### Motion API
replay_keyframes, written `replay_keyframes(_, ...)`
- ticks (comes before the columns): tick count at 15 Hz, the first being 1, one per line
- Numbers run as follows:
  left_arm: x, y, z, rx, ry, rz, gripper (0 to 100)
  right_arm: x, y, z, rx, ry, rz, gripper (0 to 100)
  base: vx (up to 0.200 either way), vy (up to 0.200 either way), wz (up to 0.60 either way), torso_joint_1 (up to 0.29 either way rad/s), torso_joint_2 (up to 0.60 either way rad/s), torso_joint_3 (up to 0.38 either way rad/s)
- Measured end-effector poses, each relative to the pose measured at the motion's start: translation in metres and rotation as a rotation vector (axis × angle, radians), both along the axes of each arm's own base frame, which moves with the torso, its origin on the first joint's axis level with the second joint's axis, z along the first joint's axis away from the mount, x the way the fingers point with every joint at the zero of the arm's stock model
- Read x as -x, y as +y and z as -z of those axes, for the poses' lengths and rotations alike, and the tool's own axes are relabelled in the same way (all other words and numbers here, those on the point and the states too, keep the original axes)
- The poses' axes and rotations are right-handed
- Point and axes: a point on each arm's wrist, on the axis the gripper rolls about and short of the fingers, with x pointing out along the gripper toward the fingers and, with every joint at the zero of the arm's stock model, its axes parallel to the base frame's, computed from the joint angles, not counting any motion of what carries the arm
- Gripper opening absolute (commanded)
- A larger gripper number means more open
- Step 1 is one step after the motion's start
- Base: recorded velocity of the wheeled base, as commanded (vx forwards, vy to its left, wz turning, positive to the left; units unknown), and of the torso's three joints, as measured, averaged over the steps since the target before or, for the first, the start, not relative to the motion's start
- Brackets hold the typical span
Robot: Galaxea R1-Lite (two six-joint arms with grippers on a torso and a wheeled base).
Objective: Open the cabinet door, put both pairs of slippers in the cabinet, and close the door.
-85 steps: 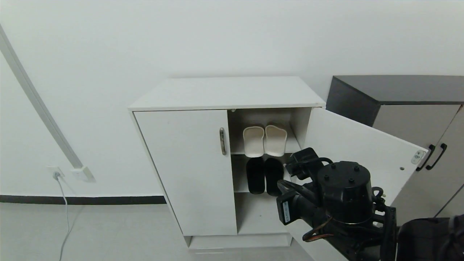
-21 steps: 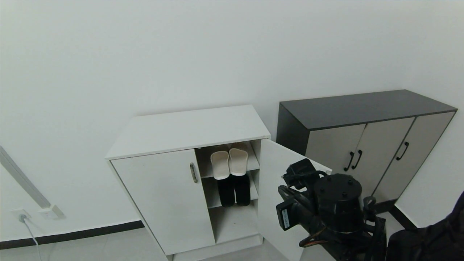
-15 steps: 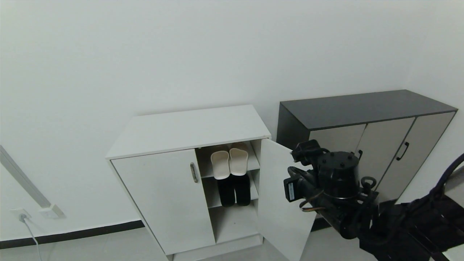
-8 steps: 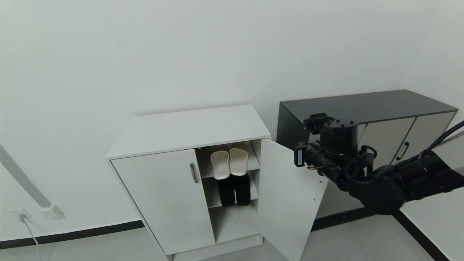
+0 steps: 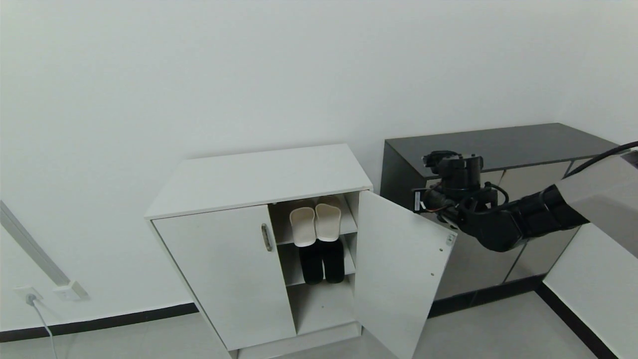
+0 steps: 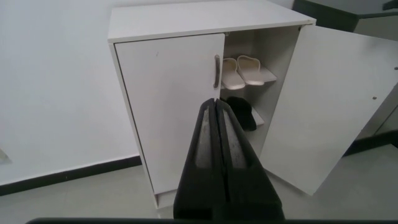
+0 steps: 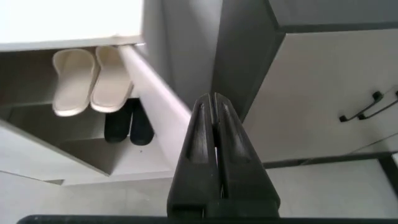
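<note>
Cabinet door stands open; white slippers shelved above black slippers.

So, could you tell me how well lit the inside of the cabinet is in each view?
Head view: even light, no glare on the cabinet top; black slippers stand out against the pale shelf. Left wrist view: white slippers well lit, black slippers in shadow. Right wrist view: interior dimmer, white slippers stand out.

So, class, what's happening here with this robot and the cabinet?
A robot is putting slippers away. Both pairs are inside the cabinet, the white slippers directly above the black slippers. The right door stands open, the left door shut. The right gripper, shut and empty, is up by the open door's top edge; closing it is what's left. The left gripper is shut and empty too.
</note>
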Motion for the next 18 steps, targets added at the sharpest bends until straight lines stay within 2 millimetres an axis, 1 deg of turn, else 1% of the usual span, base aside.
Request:
replay_keyframes(3, 0.0, 0.0, 0.0, 0.0, 0.0, 0.0, 0, -0.008, -0.004, 0.013, 0.01, 0.027, 0.011, 0, 0.0, 0.0, 0.0, 0.0, 0.0, 0.0)
replay_keyframes(6, 0.0, 0.0, 0.0, 0.0, 0.0, 0.0, 0, -0.011, -0.005, 0.023, 0.019, 0.053, 0.009, 0, 0.0, 0.0, 0.0, 0.0, 0.0, 0.0)
replay_keyframes(11, 0.0, 0.0, 0.0, 0.0, 0.0, 0.001, 0, -0.008, -0.004, 0.027, 0.034, 0.086, 0.007, 0, 0.0, 0.0, 0.0, 0.0, 0.0, 0.0)
replay_keyframes(14, 0.0, 0.0, 0.0, 0.0, 0.0, 0.0, 0, 0.003, 0.002, 0.022, 0.036, 0.089, -0.017, 0, 0.0, 0.0, 0.0, 0.0, 0.0, 0.0)
replay_keyframes(18, 0.0, 0.0, 0.0, 0.0, 0.0, 0.001, 0, 0.027, 0.019, 0.015, 0.042, 0.094, -0.078, 0, 0.0, 0.0, 0.0, 0.0, 0.0, 0.0)
